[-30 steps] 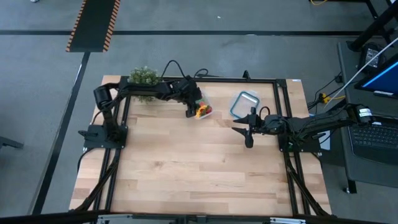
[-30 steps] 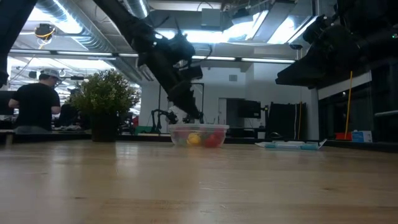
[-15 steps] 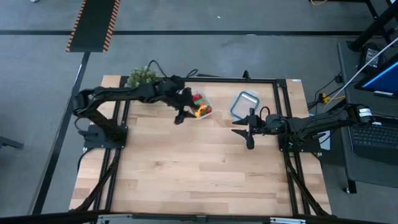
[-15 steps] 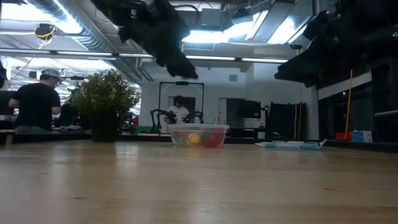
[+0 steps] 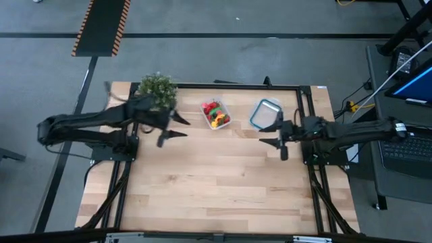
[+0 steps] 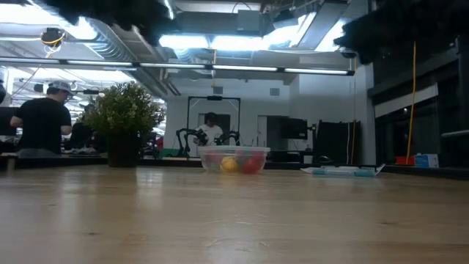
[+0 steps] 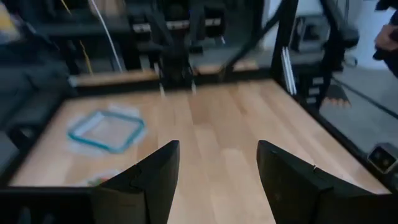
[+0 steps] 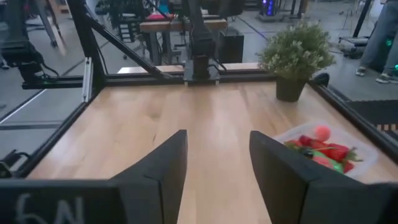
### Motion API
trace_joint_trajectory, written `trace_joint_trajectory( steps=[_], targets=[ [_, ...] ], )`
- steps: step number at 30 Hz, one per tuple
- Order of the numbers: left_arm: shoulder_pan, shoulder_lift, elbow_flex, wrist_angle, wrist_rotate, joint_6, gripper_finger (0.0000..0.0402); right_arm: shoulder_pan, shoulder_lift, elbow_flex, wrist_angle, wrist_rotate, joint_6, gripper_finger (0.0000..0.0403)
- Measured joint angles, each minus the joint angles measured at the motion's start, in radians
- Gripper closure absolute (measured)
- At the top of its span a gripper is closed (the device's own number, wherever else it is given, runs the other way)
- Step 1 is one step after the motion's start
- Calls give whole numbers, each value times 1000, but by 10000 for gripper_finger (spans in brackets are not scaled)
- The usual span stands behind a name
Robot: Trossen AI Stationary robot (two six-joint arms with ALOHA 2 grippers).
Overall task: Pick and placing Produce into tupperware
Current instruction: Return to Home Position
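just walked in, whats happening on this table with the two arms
The job here is packing toy produce into a clear tupperware. That looks done: the pieces sit in the tub and none shows loose on the table. The left end effector and right end effector are both open and empty, held above the table on either side of the tub.

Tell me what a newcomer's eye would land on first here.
The clear tupperware near the table's far edge stands out most, filled with bright red, yellow and green produce. Seen from above, a bushy potted plant stands to its left and a blue-rimmed lid lies to its right. The left tool and right tool hover open and empty on either side.
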Motion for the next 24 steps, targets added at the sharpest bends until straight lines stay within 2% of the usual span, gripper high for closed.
trace_joint_trajectory(
  steps=[3,5,12,16,18,24],
  targets=[
    [0,-167,-67,-5,-6,-25,195,6,-94,75,-175,1,-21,228],
    [0,-281,-112,-14,-5,-36,195,8,-158,91,-230,-2,-39,228],
    [-1,-665,-287,-77,-13,-136,195,52,-379,1,-269,-21,-21,228],
    [-1,-831,-365,-121,-57,-181,195,78,-452,-104,-187,-21,-20,228],
    [-2,-871,-395,-124,-62,-190,195,83,-477,-151,-154,-20,-21,228],
    [-24,-854,-449,-118,-70,-192,195,87,-524,-263,-85,-19,-9,228]
  ],
)
